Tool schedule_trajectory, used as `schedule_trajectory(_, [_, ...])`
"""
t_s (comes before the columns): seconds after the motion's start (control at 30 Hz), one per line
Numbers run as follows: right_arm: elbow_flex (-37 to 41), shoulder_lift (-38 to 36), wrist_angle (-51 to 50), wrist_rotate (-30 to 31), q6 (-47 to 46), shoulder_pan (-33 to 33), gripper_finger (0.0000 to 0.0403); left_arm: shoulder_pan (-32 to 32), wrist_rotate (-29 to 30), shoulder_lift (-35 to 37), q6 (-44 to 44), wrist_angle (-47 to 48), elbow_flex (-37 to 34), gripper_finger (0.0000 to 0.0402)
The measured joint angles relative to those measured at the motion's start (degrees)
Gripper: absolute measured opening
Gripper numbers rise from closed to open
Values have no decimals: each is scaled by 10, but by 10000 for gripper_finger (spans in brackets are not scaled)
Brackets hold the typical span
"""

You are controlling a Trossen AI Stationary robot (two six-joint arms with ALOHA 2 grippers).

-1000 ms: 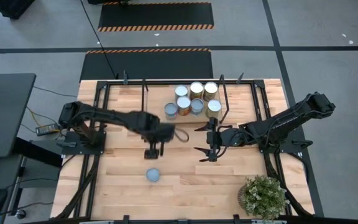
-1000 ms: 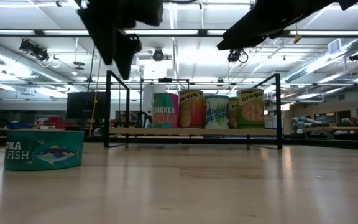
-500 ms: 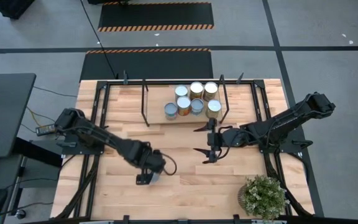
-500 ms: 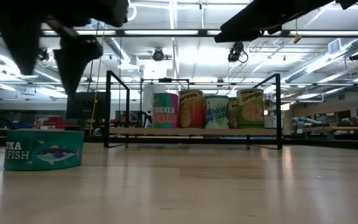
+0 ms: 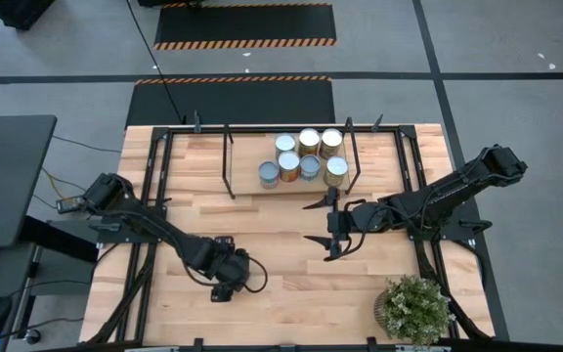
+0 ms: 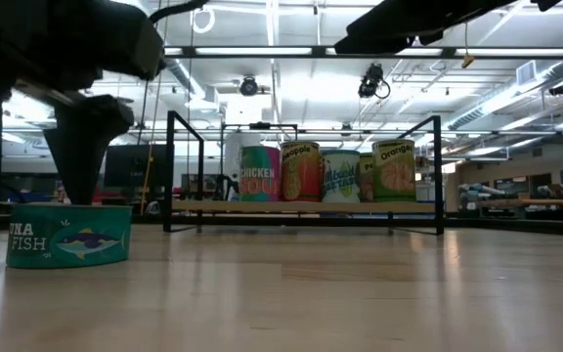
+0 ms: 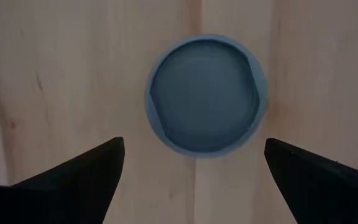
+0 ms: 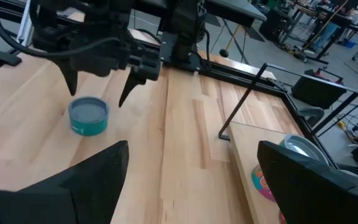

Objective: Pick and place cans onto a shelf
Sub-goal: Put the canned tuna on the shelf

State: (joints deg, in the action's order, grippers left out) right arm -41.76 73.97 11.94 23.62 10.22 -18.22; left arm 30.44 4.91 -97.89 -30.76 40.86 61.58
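Observation:
A low teal tuna can (image 6: 68, 235) with a grey lid (image 7: 207, 93) stands on its base on the tabletop near the front left; the high view hides it under my left gripper (image 5: 231, 286). That gripper is open and points down, with its fingers (image 8: 129, 87) on either side just above the can, not touching. Several cans (image 5: 306, 156) stand upright on the light-wood shelf (image 5: 245, 181) with black posts at the far middle. My right gripper (image 5: 321, 223) is open and empty in front of the shelf.
A potted green plant (image 5: 414, 308) stands at the table's near right corner. Black frame rails (image 5: 154, 176) run along the table's left and right sides. Bare wood lies between the tuna can and the shelf (image 6: 301, 207).
My left gripper has gone from the table's middle toward the near edge and down, and now stands over the tuna can with its fingers still open. The can has kept its place.

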Motion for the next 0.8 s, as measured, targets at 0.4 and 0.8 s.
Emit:
schedule_trajectory(0.4, [0,0,0,-11,-11,0,364,17,67,-19,57,-78,-17,393])
schedule_trajectory(0.8, [0,0,4,-12,-42,0,364,9,67,-43,56,-82,-18,390])
